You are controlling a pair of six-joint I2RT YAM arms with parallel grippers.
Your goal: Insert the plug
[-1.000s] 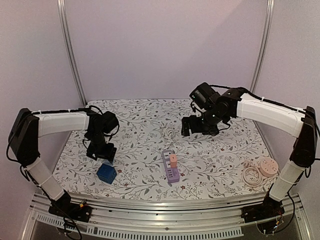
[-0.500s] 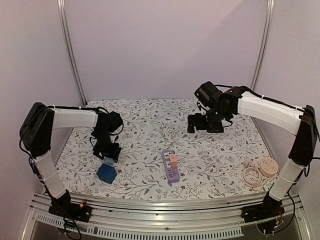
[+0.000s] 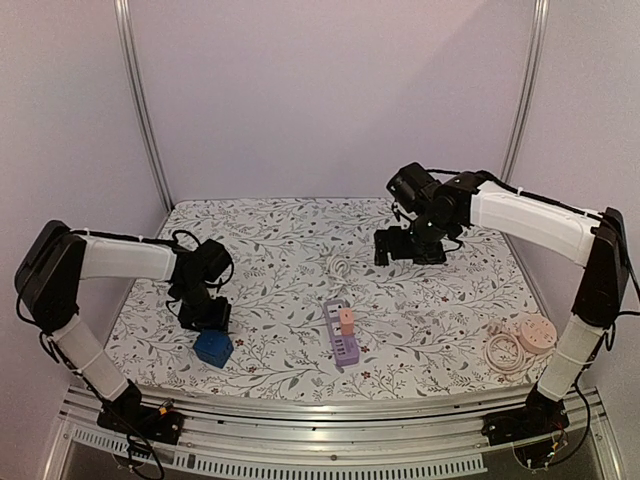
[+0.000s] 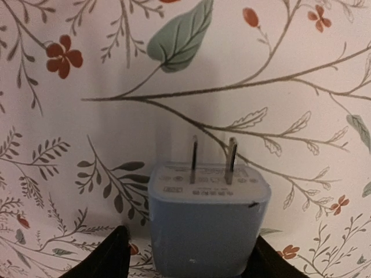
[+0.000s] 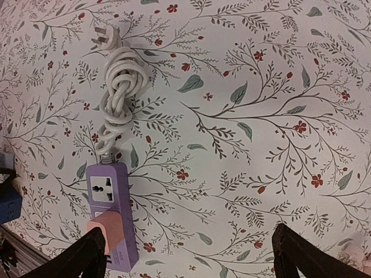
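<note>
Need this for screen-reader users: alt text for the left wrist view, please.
A blue plug sits on a floral tablecloth, its two metal prongs pointing up in the frame. The left gripper straddles it, black fingers on either side at the bottom edge, with a sliver of cloth showing beside the left one.

1. The tablecloth point(image 3: 440, 310) is white, printed with thin brown branches, grey-green leaves and small red flowers.
2. The plug point(image 4: 206, 226) is blue, with two silver-grey prongs and faint grey lettering on its face.
3. The power strip point(image 5: 110, 174) is purple with a pale socket face.
4. The adapter point(image 5: 108, 231) in it is salmon pink.
5. The knotted cord point(image 5: 119, 87) is white.
6. The round socket point(image 3: 537, 335) is peach.
7. The left arm point(image 3: 125, 258) and right arm point(image 3: 525, 222) are white with black joints.
</note>
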